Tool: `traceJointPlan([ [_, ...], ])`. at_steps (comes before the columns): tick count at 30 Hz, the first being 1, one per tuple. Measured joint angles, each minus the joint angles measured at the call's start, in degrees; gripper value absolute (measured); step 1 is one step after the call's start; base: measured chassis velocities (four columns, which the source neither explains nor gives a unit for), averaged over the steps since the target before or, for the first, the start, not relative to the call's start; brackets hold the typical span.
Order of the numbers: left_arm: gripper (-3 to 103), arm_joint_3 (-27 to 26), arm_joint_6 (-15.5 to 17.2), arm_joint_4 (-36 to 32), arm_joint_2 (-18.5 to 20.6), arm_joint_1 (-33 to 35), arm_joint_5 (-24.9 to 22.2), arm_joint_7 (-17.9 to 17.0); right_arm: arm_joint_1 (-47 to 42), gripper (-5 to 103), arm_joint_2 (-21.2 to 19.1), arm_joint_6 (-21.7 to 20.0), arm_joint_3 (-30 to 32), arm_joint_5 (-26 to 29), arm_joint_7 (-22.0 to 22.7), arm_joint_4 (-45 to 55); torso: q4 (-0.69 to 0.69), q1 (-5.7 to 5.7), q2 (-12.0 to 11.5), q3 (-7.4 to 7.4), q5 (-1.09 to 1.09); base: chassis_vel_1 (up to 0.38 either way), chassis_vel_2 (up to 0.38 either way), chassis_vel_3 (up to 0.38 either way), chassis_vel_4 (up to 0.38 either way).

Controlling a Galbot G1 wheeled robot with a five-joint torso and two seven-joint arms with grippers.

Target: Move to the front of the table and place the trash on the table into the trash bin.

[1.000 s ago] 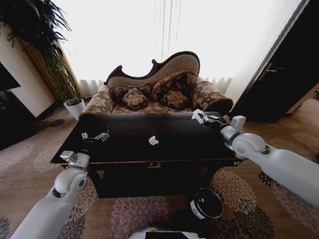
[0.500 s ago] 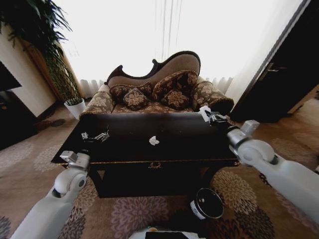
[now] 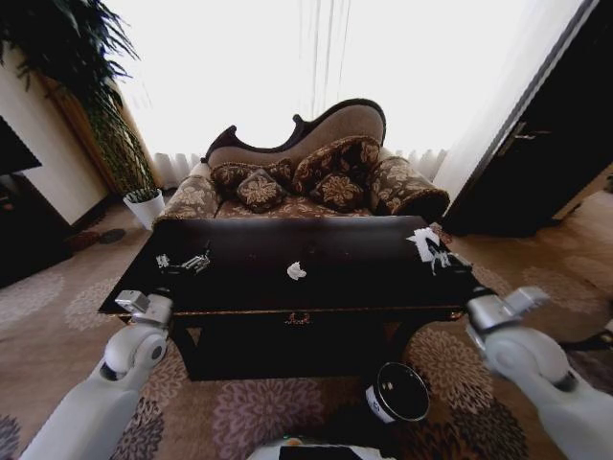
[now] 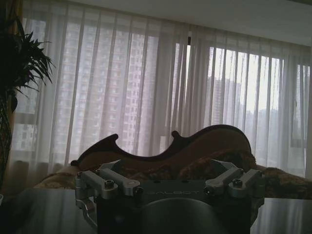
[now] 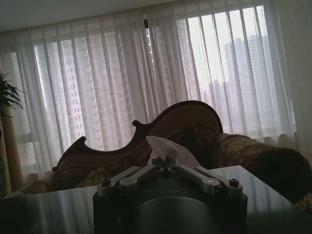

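The right gripper (image 3: 428, 247), pinching a crumpled white paper wad (image 5: 165, 150), has drawn back toward the glossy dark wood table's (image 3: 249, 287) right edge. Another wad (image 3: 296, 271) stays mid-table. The left gripper (image 3: 182, 262) stays spread over the left side.

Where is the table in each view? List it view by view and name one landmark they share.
Head: the table spans the middle, in front of the sofa.
Left wrist: the table lies beyond the open left gripper.
Right wrist: the table lies beyond the right gripper, which clamps a wad.
Shared landmark: the sofa's curved back.
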Motion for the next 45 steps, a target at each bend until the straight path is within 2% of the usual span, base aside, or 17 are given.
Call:
traceJointPlan([
  [18, 100, 0.0, 0.0, 0.0, 0.0, 0.0, 0.0, 0.0, -7.5, 0, 14.2, 7.3, 2.2, -7.2, -2.7, -1.6, 0.02, 0.01, 0.0, 0.01, 0.00, 0.000, 0.000, 0.000, 0.000],
  [25, 100, 0.0, 0.0, 0.0, 0.0, 0.0, 0.0, 0.0, -8.4, 0, 22.9, 11.3, -0.3, -12.2, -3.7, -5.3, 0.01, 0.01, 0.0, 0.00, -0.02, 0.000, 0.000, 0.000, 0.000],
  [29, 100, 0.0, 0.0, 0.0, 0.0, 0.0, 0.0, 0.0, -7.8, 0, 25.4, 12.8, -2.8, -14.3, -4.0, -9.5, 0.01, 0.01, 0.0, 0.01, -0.01, 0.000, 0.000, 0.000, 0.000],
  [39, 100, 0.0, 0.0, 0.0, 0.0, 0.0, 0.0, 0.0, -5.4, 0, 28.3, 17.0, -10.6, -19.9, -4.2, -20.6, 0.02, 0.01, 0.0, 0.01, -0.01, 0.000, 0.000, 0.000, 0.000],
  [45, 100, 0.0, 0.0, 0.0, 0.0, 0.0, 0.0, 0.0, -0.8, 0, 28.5, 23.0, -19.0, -26.7, -3.4, -35.9, 0.02, 0.01, 0.0, 0.01, -0.01, 0.000, 0.000, 0.000, 0.000],
])
